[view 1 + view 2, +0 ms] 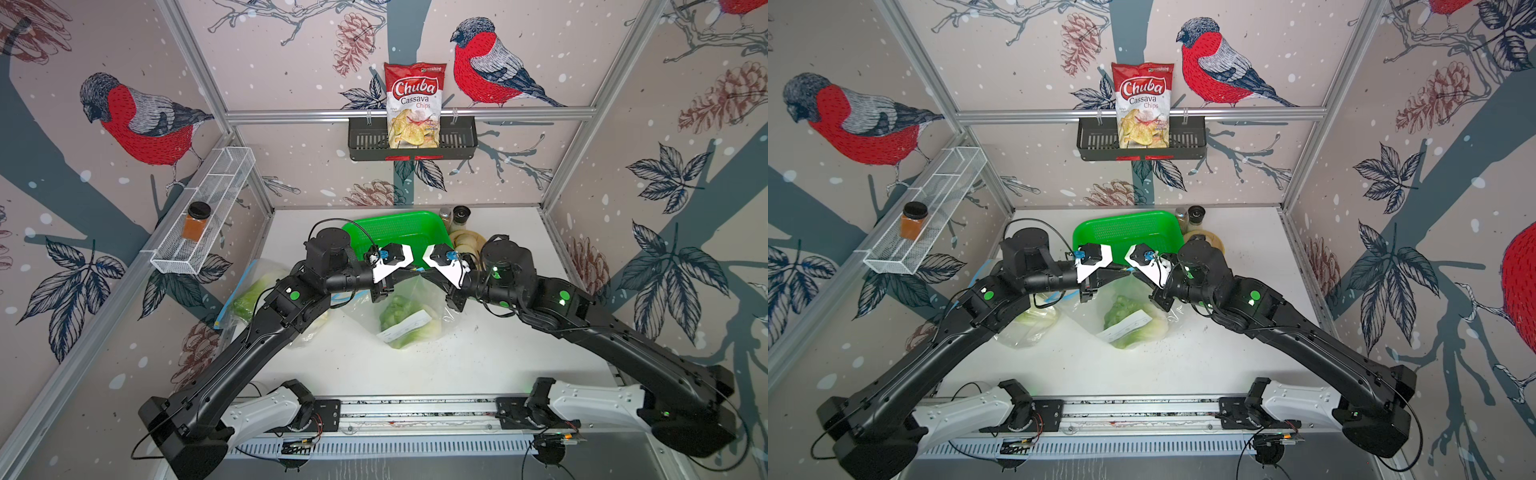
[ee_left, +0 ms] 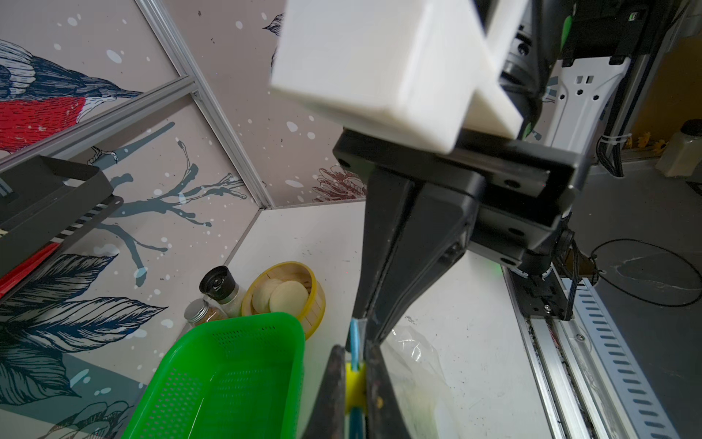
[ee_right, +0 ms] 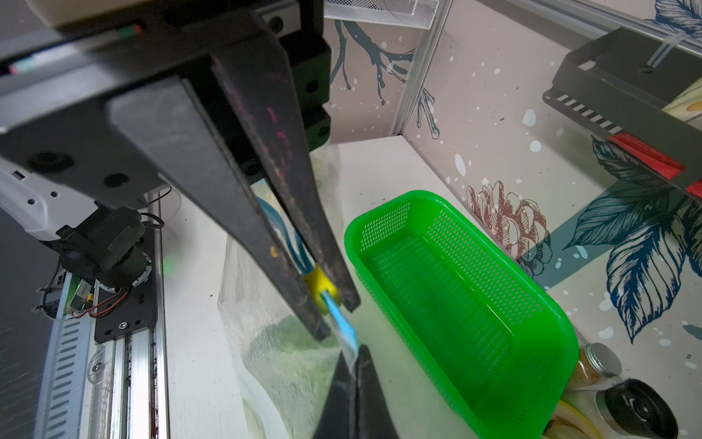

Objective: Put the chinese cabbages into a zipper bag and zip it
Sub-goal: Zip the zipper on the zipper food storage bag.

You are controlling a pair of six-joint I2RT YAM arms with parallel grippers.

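A clear zipper bag stands at the table's middle, with chinese cabbages inside showing green leaves and pale bases. Both grippers meet at its top edge. My left gripper is shut on the yellow slider of the blue zip strip. My right gripper is shut on the bag's edge just past the end of the strip. Under the left arm lies another clear bag with leafy greens in it.
An empty green mesh basket stands just behind the grippers. A bamboo steamer and spice jars sit at the back right. A chips bag hangs in a wall rack; a wire shelf holds a jar.
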